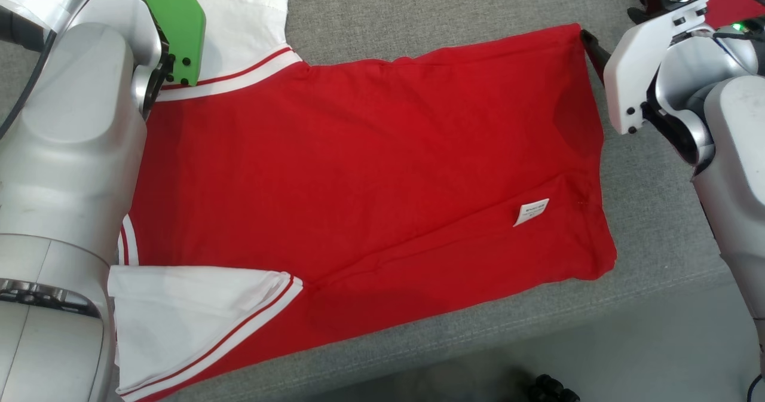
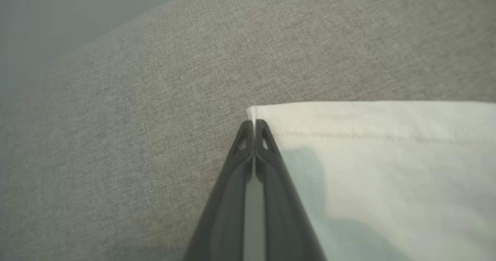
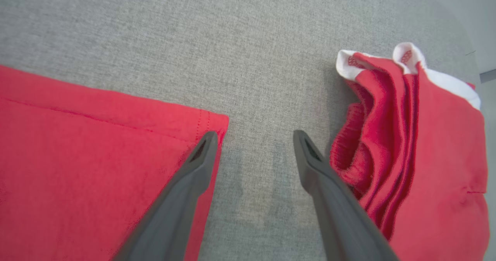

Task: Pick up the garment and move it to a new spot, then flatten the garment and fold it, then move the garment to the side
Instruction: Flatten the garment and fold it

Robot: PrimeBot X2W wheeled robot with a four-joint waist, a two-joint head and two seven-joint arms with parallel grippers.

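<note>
Lying spread out pretty flat on the grey cushion (image 1: 418, 14), the red garment (image 1: 358, 169) has its two white sleeves on the left and its hem on the right. There's a little white label (image 1: 531, 211) on the red cloth toward the near right corner. The left gripper (image 2: 254, 127) is pinched tight on the corner of a white sleeve (image 2: 387, 156), with a sliver of fabric between the tips. The right gripper (image 3: 254, 135) sits at the far right hem corner with its fingers spread apart and holding nothing: one finger is over the red corner, the other over bare cushion. Just to the right of that is a second red and white garment (image 3: 426, 144), all bunched up.
</note>
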